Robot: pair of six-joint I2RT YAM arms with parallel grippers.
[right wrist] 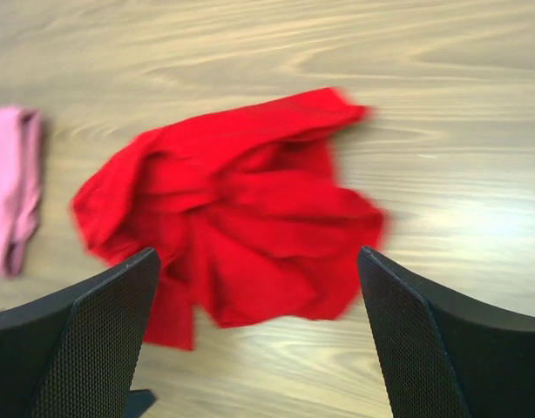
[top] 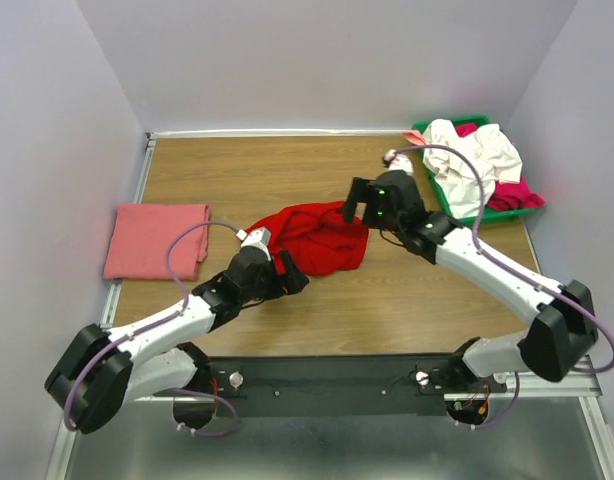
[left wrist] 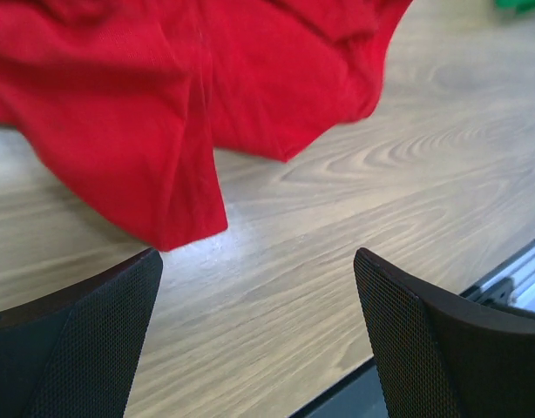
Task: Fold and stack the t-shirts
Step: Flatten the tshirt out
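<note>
A bright red t-shirt [top: 317, 236] lies crumpled in the middle of the table; it also shows in the left wrist view [left wrist: 172, 104] and the right wrist view [right wrist: 241, 218]. A salmon-pink folded shirt [top: 155, 240] lies flat at the left, its edge in the right wrist view [right wrist: 10, 192]. White [top: 472, 160] and magenta [top: 517, 193] shirts are heaped in the green tray [top: 439, 197] at the back right. My left gripper [top: 293, 276] is open and empty, low at the red shirt's near-left edge. My right gripper [top: 359, 203] is open and empty, above the shirt's far-right edge.
The table's near edge and a metal rail [left wrist: 511, 283] lie on the near side of my left gripper. Grey walls close in the table on the left, back and right. Cables loop over both arms.
</note>
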